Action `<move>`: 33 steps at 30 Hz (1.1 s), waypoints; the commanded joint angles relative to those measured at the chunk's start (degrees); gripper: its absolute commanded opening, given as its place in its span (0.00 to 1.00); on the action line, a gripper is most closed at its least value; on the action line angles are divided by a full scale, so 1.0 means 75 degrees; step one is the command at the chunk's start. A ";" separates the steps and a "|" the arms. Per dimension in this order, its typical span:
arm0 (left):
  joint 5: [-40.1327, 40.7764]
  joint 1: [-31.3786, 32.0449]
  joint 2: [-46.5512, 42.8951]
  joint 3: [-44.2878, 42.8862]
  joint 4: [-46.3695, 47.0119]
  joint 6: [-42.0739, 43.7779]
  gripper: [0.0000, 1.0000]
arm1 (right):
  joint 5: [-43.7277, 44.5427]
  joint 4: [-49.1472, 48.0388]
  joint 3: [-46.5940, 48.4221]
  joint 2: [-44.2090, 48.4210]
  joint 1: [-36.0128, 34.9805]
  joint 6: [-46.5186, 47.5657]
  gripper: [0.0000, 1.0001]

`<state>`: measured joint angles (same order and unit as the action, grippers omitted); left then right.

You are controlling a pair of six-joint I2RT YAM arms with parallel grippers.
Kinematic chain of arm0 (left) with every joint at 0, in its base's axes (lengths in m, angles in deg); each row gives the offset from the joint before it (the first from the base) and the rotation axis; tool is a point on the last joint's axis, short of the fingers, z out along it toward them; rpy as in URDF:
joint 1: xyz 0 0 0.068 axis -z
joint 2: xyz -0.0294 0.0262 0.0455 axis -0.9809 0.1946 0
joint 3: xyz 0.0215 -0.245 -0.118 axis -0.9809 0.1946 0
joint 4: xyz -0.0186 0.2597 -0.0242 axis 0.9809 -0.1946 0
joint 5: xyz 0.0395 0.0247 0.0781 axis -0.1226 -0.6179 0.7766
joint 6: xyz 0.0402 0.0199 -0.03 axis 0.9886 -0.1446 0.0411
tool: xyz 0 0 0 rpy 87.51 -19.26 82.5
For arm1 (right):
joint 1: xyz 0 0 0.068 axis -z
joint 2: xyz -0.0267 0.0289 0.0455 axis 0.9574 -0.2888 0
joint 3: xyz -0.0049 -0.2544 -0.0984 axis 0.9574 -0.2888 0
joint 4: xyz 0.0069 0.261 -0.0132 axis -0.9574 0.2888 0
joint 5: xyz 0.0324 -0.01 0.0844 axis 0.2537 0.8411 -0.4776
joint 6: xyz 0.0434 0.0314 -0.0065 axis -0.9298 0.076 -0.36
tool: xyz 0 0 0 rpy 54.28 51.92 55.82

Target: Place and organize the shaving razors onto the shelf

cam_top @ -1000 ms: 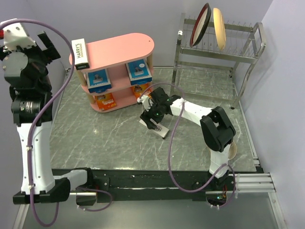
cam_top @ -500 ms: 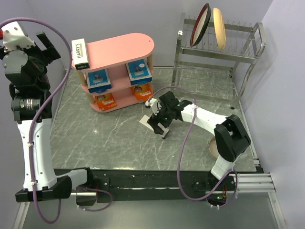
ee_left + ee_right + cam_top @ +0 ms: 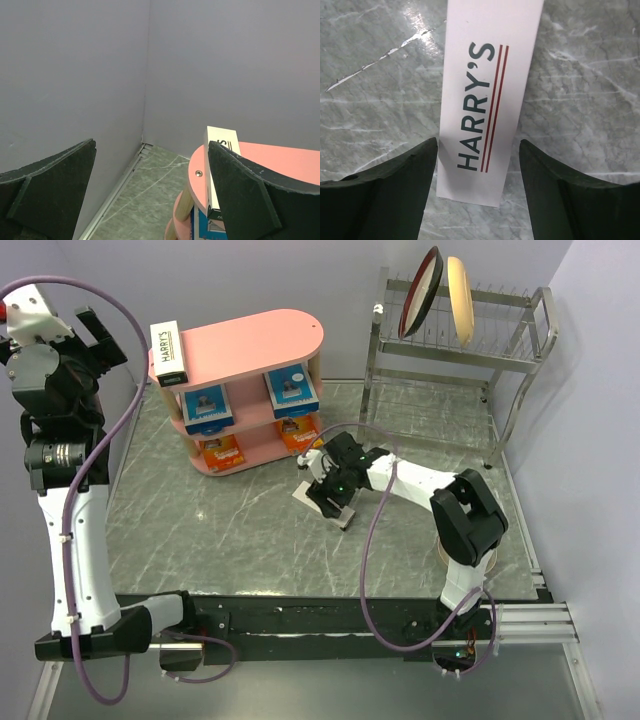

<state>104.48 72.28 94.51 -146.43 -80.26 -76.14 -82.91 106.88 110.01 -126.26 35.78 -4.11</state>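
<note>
The pink shelf (image 3: 255, 340) stands at the back left. One white HARRY'S box (image 3: 169, 351) lies on its top at the left end. Two blue-and-white cards (image 3: 208, 409) (image 3: 292, 390) sit on the middle tier and two orange cards (image 3: 220, 452) (image 3: 298, 433) on the bottom tier. The second HARRY'S box (image 3: 487, 95) lies flat on the table (image 3: 345, 517). My right gripper (image 3: 477, 145) is open low over its near end, one finger on each side, not touching. My left gripper (image 3: 150, 145) is open and empty, high up left of the shelf, and sees the top box (image 3: 219, 142).
A steel wire dish rack (image 3: 450, 360) stands at the back right with a dark red plate (image 3: 420, 290) and a beige plate (image 3: 460, 295) upright in it. A beige round dish (image 3: 443, 548) lies by the right arm's base, mostly hidden. Walls close in left, back and right.
The right arm's elbow swung out to the right and came partly back. Its gripper shifted only a little over the box. The box has not moved; the left arm has come down slightly.
</note>
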 commanded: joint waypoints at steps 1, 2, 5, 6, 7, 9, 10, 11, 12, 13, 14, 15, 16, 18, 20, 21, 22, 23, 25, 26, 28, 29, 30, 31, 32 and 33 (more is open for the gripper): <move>-0.0202 -0.0117 -0.0109 -0.0014 0.0068 -0.0263 0.99 | 0.0054 0.0010 0.0280 0.0019 -0.0165 0.0181 0.72; -0.0214 -0.0129 -0.0120 -0.0025 0.0068 -0.0275 1.00 | 0.0054 0.0010 0.0222 0.0030 -0.0177 0.0170 0.75; -0.0249 -0.0152 -0.0097 -0.0037 0.0068 -0.0299 0.99 | 0.0136 -0.0025 0.0152 0.0007 -0.0259 0.0181 0.79; -0.0273 -0.0153 -0.0097 -0.0037 0.0056 -0.0310 0.99 | 0.0194 -0.0048 0.0140 0.0007 -0.0317 0.0182 0.79; -0.0284 -0.0153 -0.0109 -0.0037 0.0045 -0.0345 0.99 | 0.0229 -0.0049 0.0128 -0.0016 -0.0330 0.0182 0.79; -0.0308 -0.0176 -0.0120 -0.0037 0.0021 -0.0369 1.00 | 0.0288 -0.0060 0.0151 -0.0052 -0.0341 0.0135 0.74; -0.0320 -0.0199 -0.0132 -0.0026 0.0021 -0.0380 0.99 | 0.0300 -0.0060 0.0151 -0.0052 -0.0365 0.0123 0.72; -0.0320 -0.0199 -0.0132 -0.0037 0.0021 -0.0381 0.99 | 0.0312 -0.0072 0.0163 -0.0040 -0.0353 0.0135 0.69; -0.0308 -0.0211 -0.0144 -0.0014 0.0010 -0.0381 0.99 | 0.0323 -0.0060 0.0175 -0.0052 -0.0353 0.0158 0.68; -0.0320 -0.0223 -0.0156 -0.0002 0.0009 -0.0404 0.99 | 0.0358 -0.0060 0.0175 -0.0075 -0.0353 0.0158 0.68; -0.0331 -0.0246 -0.0167 0.0009 -0.0002 -0.0416 1.00 | 0.0451 -0.0049 0.0186 -0.0098 -0.0365 0.0170 0.68; -0.0343 -0.0269 -0.0191 0.0010 -0.0002 -0.0439 0.99 | 0.0487 -0.0060 0.0187 -0.0110 -0.0365 0.0170 0.68; -0.0378 -0.0305 -0.0191 0.0021 -0.0014 -0.0474 0.99 | 0.0511 -0.0060 0.0175 -0.0110 -0.0353 0.0193 0.70; -0.0413 -0.0352 -0.0214 0.0021 -0.0037 -0.0509 0.99 | 0.0558 -0.0037 0.0186 -0.0145 -0.0365 0.0205 0.73; -0.0448 -0.0387 -0.0226 0.0021 -0.0049 -0.0545 0.99 | 0.0593 -0.0048 0.0187 -0.0192 -0.0376 0.0193 0.74; -0.0460 -0.0410 -0.0226 0.0021 -0.0061 -0.0545 0.99 | 0.0605 -0.0060 0.0198 -0.0216 -0.0365 0.0182 0.75; -0.0472 -0.0422 -0.0238 0.0010 -0.0073 -0.0556 0.99 | 0.0628 -0.0037 0.0210 -0.0239 -0.0400 0.0158 0.75; -0.0484 -0.0434 -0.0238 0.0010 -0.0084 -0.0556 0.99 | 0.0628 -0.0037 0.0233 -0.0274 -0.0400 0.0123 0.75; -0.0495 -0.0434 -0.0249 -0.0002 -0.0096 -0.0568 1.00 | 0.0616 -0.0037 0.0280 -0.0298 -0.0412 0.0111 0.73; -0.0495 -0.0445 -0.0249 -0.0014 -0.0096 -0.0556 0.99 | 0.0616 -0.0037 0.0292 -0.0275 -0.0423 0.0111 0.69; -0.0495 -0.0457 -0.0261 -0.0026 -0.0096 -0.0556 0.99 | 0.0640 0.0033 0.0408 -0.0239 -0.0423 0.0134 0.65; -0.0495 -0.0469 -0.0261 -0.0026 -0.0108 -0.0545 0.99 | 0.0640 0.0091 0.0456 -0.0112 -0.0423 0.0135 0.61; -0.0495 -0.0469 -0.0261 -0.0026 -0.0096 -0.0545 0.99 | 0.0628 0.0196 0.0491 -0.0018 -0.0423 0.0135 0.59; -0.0484 -0.0481 -0.0261 -0.0037 -0.0096 -0.0533 0.99 | 0.0616 0.0279 0.0561 0.0111 -0.0412 0.0146 0.58; -0.0484 -0.0469 -0.0261 -0.0037 -0.0096 -0.0533 0.99 | 0.0547 0.0372 0.0596 0.0472 -0.0412 0.0170 0.57; -0.0484 -0.0469 -0.0250 -0.0037 -0.0084 -0.0533 0.99 | 0.0442 0.0663 0.0666 0.0673 -0.0400 0.0193 0.57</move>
<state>101.55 69.04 93.75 -146.32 -81.73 -79.57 -78.69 108.22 110.99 -127.86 33.07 -3.30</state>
